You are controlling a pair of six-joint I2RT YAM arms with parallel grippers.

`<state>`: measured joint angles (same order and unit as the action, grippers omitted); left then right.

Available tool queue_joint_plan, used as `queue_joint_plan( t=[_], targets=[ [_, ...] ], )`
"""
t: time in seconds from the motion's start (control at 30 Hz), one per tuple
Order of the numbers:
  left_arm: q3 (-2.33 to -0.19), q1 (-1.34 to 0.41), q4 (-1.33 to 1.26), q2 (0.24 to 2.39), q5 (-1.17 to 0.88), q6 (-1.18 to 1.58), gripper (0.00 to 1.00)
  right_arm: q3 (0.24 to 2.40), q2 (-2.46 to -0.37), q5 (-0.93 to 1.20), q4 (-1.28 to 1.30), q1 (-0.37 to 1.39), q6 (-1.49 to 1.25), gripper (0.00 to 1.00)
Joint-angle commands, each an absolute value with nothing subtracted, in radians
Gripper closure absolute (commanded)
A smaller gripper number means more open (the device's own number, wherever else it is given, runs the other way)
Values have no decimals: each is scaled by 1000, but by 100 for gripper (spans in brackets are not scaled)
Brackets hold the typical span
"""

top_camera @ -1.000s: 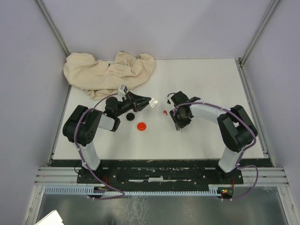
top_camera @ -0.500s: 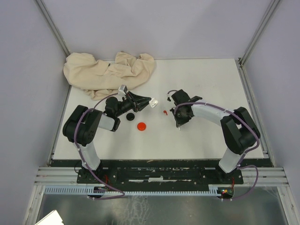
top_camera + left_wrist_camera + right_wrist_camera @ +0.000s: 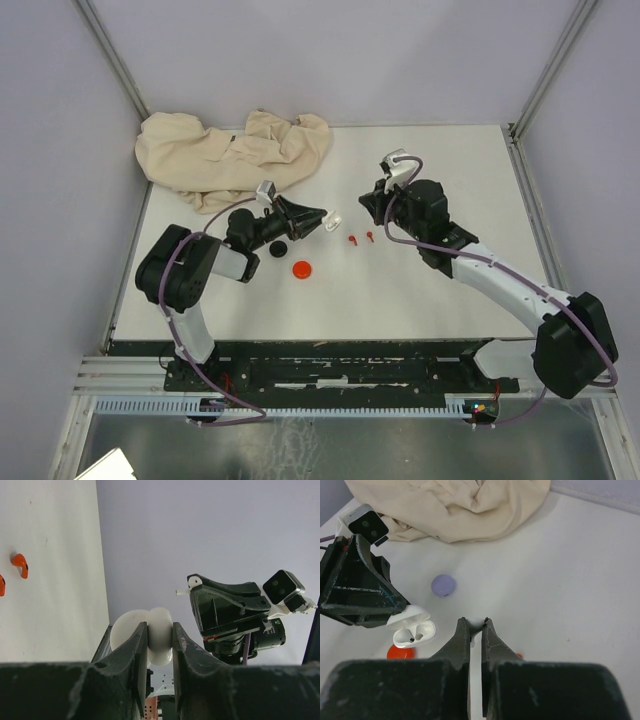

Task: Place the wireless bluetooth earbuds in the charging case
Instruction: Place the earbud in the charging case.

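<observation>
My left gripper [image 3: 318, 218] is shut on the open white charging case [image 3: 331, 221] and holds it on its side well above the table. In the right wrist view the case [image 3: 413, 630] shows two empty sockets. In the left wrist view the case [image 3: 161, 617] sits between the fingers. My right gripper [image 3: 475, 622] is shut on a white earbud [image 3: 475, 625], raised above the table, right of the case; it shows in the top view [image 3: 372, 206]. Two red earbuds [image 3: 352, 239] [image 3: 370, 237] lie on the table between the grippers.
A beige cloth [image 3: 235, 155] is heaped at the back left. A red disc [image 3: 302, 269] and a black disc [image 3: 278, 247] lie near the left gripper. A purple disc [image 3: 443, 585] lies between cloth and case. Purple walls close in the table.
My right arm has lifted off the table and swung back to the right with the white earbud in its jaws. A second red earbud now shows. The left gripper has barely moved.
</observation>
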<state>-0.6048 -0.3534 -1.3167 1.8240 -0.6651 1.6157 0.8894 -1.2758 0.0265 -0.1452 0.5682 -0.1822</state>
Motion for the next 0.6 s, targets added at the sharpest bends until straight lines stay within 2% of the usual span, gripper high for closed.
queue_joint_plan(
  t=[0.0,0.23,0.57],
  targets=[
    [-606,-370,-1394,1813,-673,1640,97,880,-1323,93,-371,567,-153,99],
    [-604,-387,-1382,1817,-634,1661,97,748,-1350,161,-677,593,-46,99],
    [-626,-391,-1406,1849,-615,1695,97,691,-1356,244,-769,626,63,99]
  ],
)
